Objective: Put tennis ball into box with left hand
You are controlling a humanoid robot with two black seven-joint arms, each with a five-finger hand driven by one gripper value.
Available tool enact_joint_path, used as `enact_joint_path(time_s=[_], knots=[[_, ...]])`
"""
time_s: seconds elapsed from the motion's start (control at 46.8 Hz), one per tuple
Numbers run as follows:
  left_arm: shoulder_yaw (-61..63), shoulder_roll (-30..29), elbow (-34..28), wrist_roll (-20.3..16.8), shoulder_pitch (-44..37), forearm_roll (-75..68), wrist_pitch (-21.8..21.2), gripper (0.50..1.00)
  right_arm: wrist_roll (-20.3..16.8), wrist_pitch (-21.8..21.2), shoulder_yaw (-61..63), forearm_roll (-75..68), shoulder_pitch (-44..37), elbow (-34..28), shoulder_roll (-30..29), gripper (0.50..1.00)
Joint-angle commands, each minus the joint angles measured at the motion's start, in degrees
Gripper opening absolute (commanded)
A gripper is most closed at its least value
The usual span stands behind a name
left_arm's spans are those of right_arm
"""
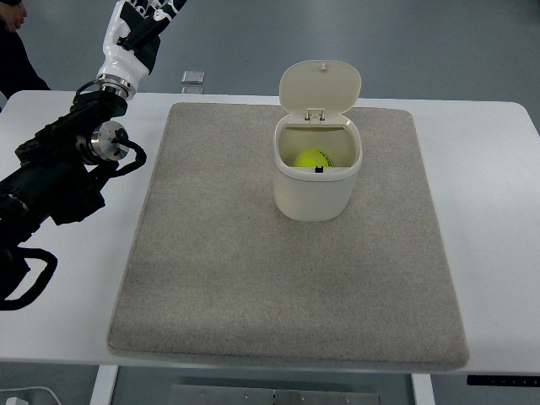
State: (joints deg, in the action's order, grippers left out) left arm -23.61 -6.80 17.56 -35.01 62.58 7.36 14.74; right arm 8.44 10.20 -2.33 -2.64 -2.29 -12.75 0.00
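Our left hand's fingers [156,10] are cut off by the frame, so we cannot tell their state; the tennis ball [313,158] lies inside the open box [315,187], well apart from them, suggesting the task is done.

Black jointed left arm [59,169], silver wrist disc, white-and-black left hand [139,25].

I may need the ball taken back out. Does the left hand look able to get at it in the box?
Probably yes: the lid stands open, the tennis ball shows inside the box, and nothing lies between it and the raised left hand.
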Motion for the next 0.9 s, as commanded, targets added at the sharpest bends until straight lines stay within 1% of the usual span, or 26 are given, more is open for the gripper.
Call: enact_joint_path(time_s=[0.0,0.235,0.875], knots=[[-0.3,0.2,-0.07,0.01,0.0,0.11,-0.68,0.945,0.0,0.0,0.04,0.0,0.01,0.0,0.0,0.938],[-2.67,0.56,-0.07,0.01,-2.73,-0.24,-0.07,0.947,0.0,0.0,-0.04,0.0,0.01,0.0,0.0,0.938],[-2.76,0.56,-0.86,0.01,-4.49,-0.33,0.29,0.954,0.0,0.0,0.31,-0.44,0.01,0.0,0.0,0.938]])
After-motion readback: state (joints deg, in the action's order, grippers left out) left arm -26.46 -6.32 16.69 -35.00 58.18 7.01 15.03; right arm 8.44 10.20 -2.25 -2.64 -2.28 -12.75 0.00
